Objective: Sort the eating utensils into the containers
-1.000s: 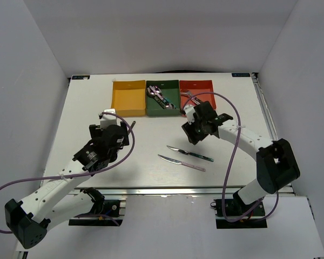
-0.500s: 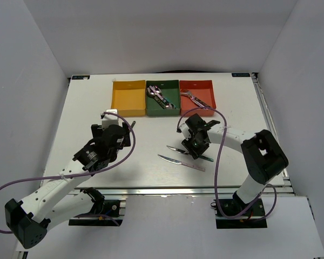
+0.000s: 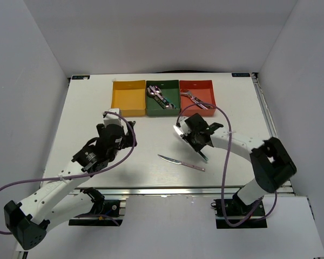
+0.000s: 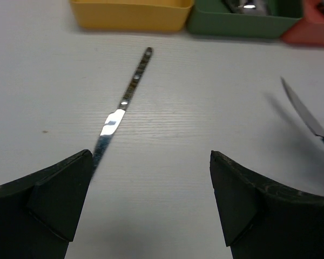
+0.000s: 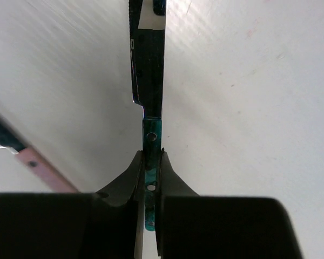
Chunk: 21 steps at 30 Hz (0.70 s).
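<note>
The right end effector (image 5: 153,162) had just clamped on the green-handled knife (image 5: 150,70) and lifted it off the middle of the bench (image 3: 86,102), so it could probably go next to the yellow bin (image 3: 128,97) at the far edge; the left end effector (image 4: 151,199) hung with jaws apart.

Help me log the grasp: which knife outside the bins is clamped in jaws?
The teal-handled knife, gripped by its handle in the jaws of the right gripper; the pink-handled knife lies on the table.

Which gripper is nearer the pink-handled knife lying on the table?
Right. Right gripper, shut on the teal-handled knife, sits just beyond the pink-handled knife, near its handle end; left gripper, open, is well off to its left.
</note>
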Each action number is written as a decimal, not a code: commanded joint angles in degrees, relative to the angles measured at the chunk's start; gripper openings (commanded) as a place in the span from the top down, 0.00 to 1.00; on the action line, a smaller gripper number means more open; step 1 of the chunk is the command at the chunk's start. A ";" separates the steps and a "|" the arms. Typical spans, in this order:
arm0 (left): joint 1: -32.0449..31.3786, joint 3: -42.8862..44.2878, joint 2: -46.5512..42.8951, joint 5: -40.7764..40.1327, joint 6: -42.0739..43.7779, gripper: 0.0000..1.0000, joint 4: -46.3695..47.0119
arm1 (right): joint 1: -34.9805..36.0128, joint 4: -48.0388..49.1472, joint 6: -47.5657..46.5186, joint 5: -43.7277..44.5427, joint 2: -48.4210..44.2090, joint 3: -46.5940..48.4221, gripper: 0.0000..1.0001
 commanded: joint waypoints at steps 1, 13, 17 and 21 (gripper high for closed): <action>0.15 -2.67 -3.84 17.66 -8.29 0.02 16.00 | 1.64 4.42 3.61 -3.41 -9.32 2.05 1.00; 0.15 -2.96 5.72 25.73 -19.31 0.16 37.71 | 13.76 19.10 23.83 -9.95 -20.40 1.26 1.00; 0.15 -1.73 7.66 23.44 -18.26 0.18 34.36 | 16.40 19.37 24.37 -10.56 -19.27 3.28 1.00; 0.23 -2.17 8.63 22.48 -17.38 0.50 33.66 | 18.69 19.19 24.02 -10.38 -17.33 5.83 1.00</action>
